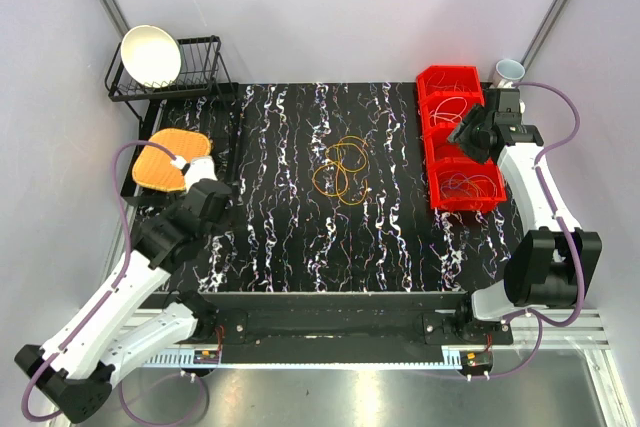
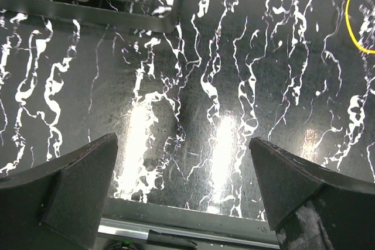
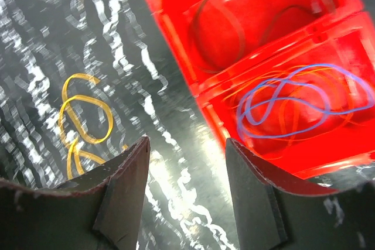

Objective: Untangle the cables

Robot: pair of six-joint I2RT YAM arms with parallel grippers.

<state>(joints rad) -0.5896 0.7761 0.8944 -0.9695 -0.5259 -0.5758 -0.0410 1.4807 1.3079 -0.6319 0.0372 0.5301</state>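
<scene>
1. Cables (image 1: 341,171) in yellow and orange lie as a loose cluster of thin, overlapping loops near the middle of the black, white-veined mat (image 1: 290,237). We cannot tell how they are crossed or knotted.
2. More thin loops sit in the red bin row (image 1: 437,187) at the mat's right edge, which has four compartments in a line. In the blurred right wrist view we see a blue loop (image 3: 293,106) lying over orange ones in one compartment. Darker loops lie in the compartment next to it.
3. Right gripper (image 3: 187,191) hangs at the bin row, about level with its middle when seen from above. Its fingers stand apart and we see nothing between them.
4. Left gripper (image 2: 184,185) hovers over the near left part of the mat. Its fingers are spread wide and hold nothing. One yellow loop (image 2: 357,19) shows at the upper right edge of its view, well apart from the fingers.
5. Beyond the mat's far left corner we see a black wire dish rack (image 1: 205,67) holding a white bowl (image 1: 150,54). An orange and yellow pad (image 1: 165,162) lies just in front of the rack.
6. A white cup (image 1: 510,71) stands to the right of the far end of the bin row.
</scene>
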